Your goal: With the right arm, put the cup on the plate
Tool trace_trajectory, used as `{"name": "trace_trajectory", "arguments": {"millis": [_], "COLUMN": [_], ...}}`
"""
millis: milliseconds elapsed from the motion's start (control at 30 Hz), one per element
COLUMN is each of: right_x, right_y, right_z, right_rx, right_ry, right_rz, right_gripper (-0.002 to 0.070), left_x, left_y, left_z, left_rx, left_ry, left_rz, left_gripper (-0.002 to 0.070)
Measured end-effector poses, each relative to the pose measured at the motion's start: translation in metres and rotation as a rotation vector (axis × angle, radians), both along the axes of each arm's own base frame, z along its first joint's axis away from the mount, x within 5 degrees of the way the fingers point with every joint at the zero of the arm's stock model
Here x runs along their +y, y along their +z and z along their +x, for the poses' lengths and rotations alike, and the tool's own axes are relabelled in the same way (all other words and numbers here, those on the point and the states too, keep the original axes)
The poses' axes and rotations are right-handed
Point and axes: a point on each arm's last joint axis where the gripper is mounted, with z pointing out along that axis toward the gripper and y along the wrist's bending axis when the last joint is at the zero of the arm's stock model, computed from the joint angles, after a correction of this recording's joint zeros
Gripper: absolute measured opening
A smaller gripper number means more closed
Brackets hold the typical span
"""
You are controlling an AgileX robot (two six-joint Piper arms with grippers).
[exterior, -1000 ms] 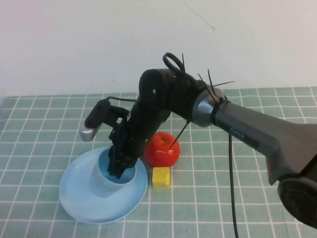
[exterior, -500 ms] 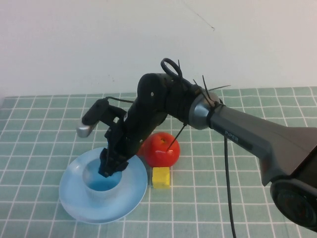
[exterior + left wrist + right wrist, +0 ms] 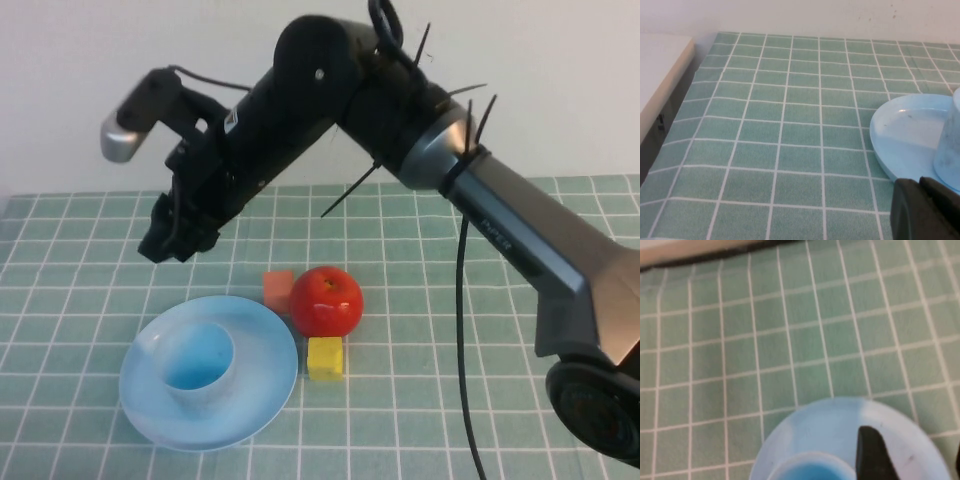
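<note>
The light blue cup [image 3: 200, 362] stands upright on the light blue plate [image 3: 262, 398] at the front left of the table. My right gripper [image 3: 174, 238] hangs open and empty in the air, above and behind the plate. In the right wrist view the cup [image 3: 809, 468] and the plate [image 3: 840, 420] lie below the spread right gripper [image 3: 912, 460]. My left gripper [image 3: 926, 210] is shut and empty, high above the table, with the plate and the cup [image 3: 950, 145] below and to its right. The left arm does not show in the high view.
A red apple [image 3: 326, 300] sits right of the plate, with an orange block [image 3: 277, 290] at its left and a yellow block [image 3: 324, 356] in front. The green checked cloth ends at a white wall behind. The table's left edge [image 3: 685, 90] shows in the left wrist view.
My right gripper has let go of the cup and risen up and back to the left. The cup stays upright on the plate.
</note>
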Motion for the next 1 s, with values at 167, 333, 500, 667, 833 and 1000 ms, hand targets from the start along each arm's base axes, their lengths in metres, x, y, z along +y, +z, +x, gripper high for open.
{"name": "trace_trajectory", "arguments": {"millis": [167,333,500,667,833,1000], "right_x": [-0.012,-0.041,-0.075,-0.106,-0.136,-0.172], "right_y": [0.062,0.134,0.179,0.217,0.257,0.293], "right_z": [-0.012,-0.032,-0.042,-0.057,-0.085,-0.113], "right_rx": [-0.132,-0.298,-0.436,-0.544,-0.621,-0.727], "right_ry": [0.001,-0.084,-0.255,-0.381,-0.425,-0.5], "right_rz": [0.109,0.188,0.157,0.158,0.221,0.259], "right_gripper": [0.0321,0.0279,0.0193,0.0107,0.0039,0.0013], "left_x": [0.0,0.0,0.0,0.0,0.0,0.0], "left_y": [0.0,0.0,0.0,0.0,0.0,0.0], "left_z": [0.0,0.0,0.0,0.0,0.0,0.0], "left_rx": [0.0,0.0,0.0,0.0,0.0,0.0], "left_ry": [0.0,0.0,-0.001,-0.001,-0.001,-0.001], "left_rz": [0.0,0.0,0.002,0.002,0.002,0.002], "left_gripper": [-0.0003,-0.0003,-0.0003,-0.0003,-0.0003,-0.0003]}}
